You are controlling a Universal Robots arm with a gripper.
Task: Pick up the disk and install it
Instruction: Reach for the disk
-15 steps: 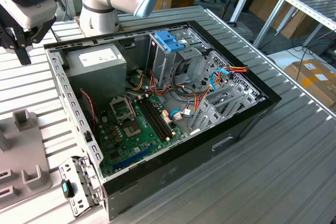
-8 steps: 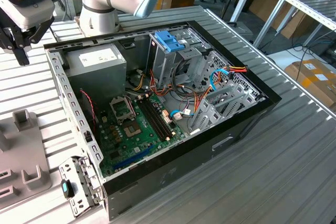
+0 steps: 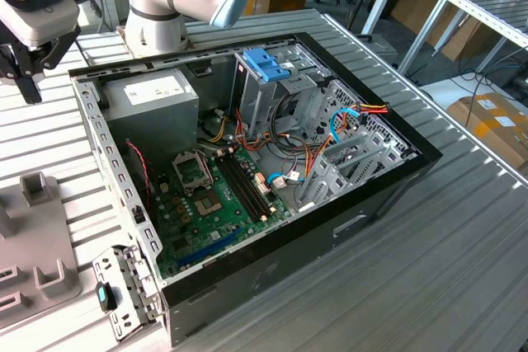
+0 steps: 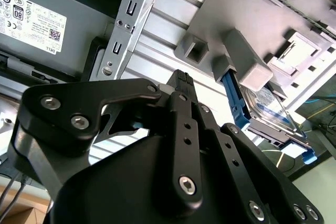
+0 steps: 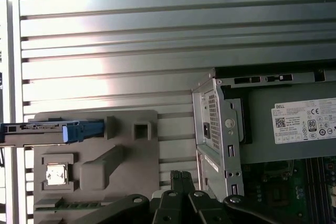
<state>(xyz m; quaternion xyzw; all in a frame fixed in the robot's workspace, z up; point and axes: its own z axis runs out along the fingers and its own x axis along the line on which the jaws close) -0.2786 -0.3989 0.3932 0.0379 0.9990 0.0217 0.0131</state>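
I find the gripper [image 5: 179, 176] with fingers pressed together and nothing between them. It hangs above the ribbed table [image 5: 131, 40], between the grey holder [image 5: 139, 182] and the open computer case [image 5: 220, 129]. The disk [image 5: 37, 132] stands on edge in that holder, with its blue rail [image 5: 84, 130] showing, apart from the gripper.
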